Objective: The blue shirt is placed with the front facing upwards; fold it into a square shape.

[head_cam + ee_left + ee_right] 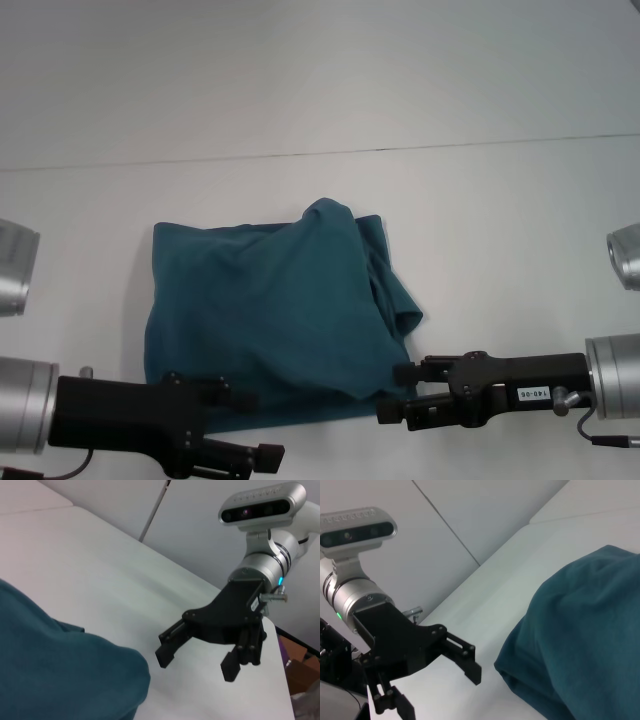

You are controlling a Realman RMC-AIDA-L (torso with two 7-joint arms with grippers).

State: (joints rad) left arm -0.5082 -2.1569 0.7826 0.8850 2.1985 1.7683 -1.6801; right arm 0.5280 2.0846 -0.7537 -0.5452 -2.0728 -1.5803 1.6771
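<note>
Pincers sit nearest the camera in the head view, both low over the white counter [500, 220]. The left pincer [262, 432] is at about 7 o'clock, its arm reaching in from the left edge, its jaws apart and holding nothing; one finger lies at the shirt's near hem, the other on bare counter closer in. The right wrist view shows it [437, 682] the same way, fingers spread, just beside the cloth but not clamped on it. The right pincer [402, 392] is at about 5 o'clock, jaws apart, its upper finger at the shirt's near right corner. The left wrist view shows it [197, 662] with fingers spread above bare counter, clear of the fabric.

Beyond them the shirt [270, 310] lies at the middle of the counter, folded into a rough square, rumpled, with a bulge at its far edge and a loose fold drooping along its 3 o'clock side. No lettering shows on the shirt.
</note>
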